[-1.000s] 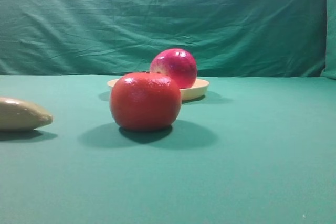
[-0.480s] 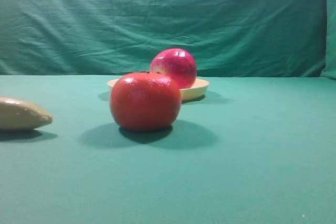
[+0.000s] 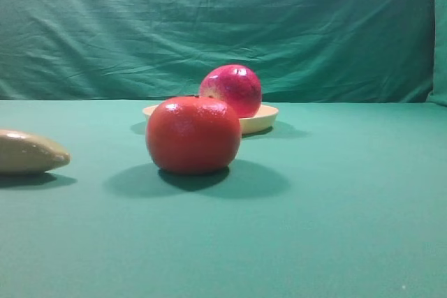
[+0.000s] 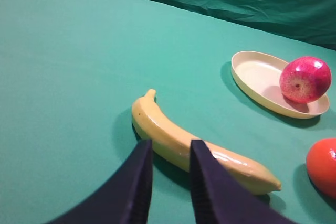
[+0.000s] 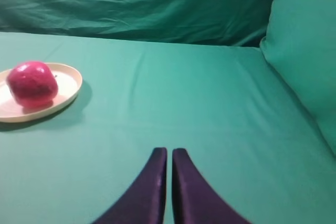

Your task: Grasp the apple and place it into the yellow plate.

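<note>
Since nothing had shifted over the last second, we found the glossy magenta-red apple resting inside the shallow pale-yellow plate, the right gripper pinched together empty and the left gripper slightly apart.

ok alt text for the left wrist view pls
A glossy magenta-red apple sits in a shallow pale-yellow plate on green cloth. Nearer, a yellow plastic banana lies just beyond the dark left hand, slightly open and empty.

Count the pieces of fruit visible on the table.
3: the apple sits in the yellow plate, the orange-red fruit stands in front of the plate, and the banana lies to the left. Nothing suggests more hidden.
</note>
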